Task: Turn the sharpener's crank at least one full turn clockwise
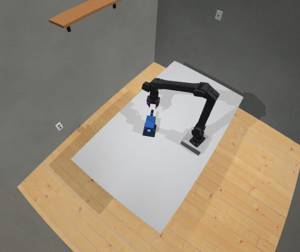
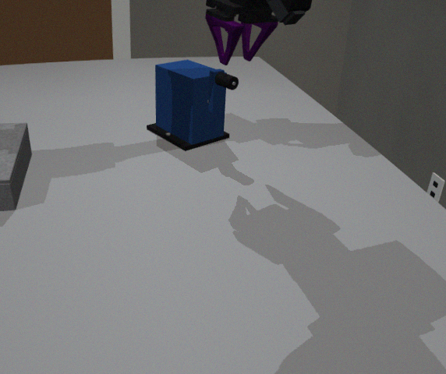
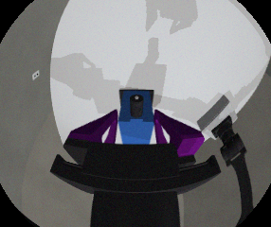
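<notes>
Gripper (image 2: 237,60) hangs half open and empty just above the sharpener's (image 2: 189,102) black crank (image 2: 226,79).

Bare test room, lab-style setup.
Plain grey walls (image 1: 104,49), plank wood floor (image 1: 239,189), one white table (image 1: 134,168) in the corner with the arm's grey base block (image 1: 190,147) sitting on it. Only fittings: a wooden wall shelf (image 1: 82,12), two white wall outlets (image 1: 59,126) (image 1: 218,14). No other furniture in view.
</notes>
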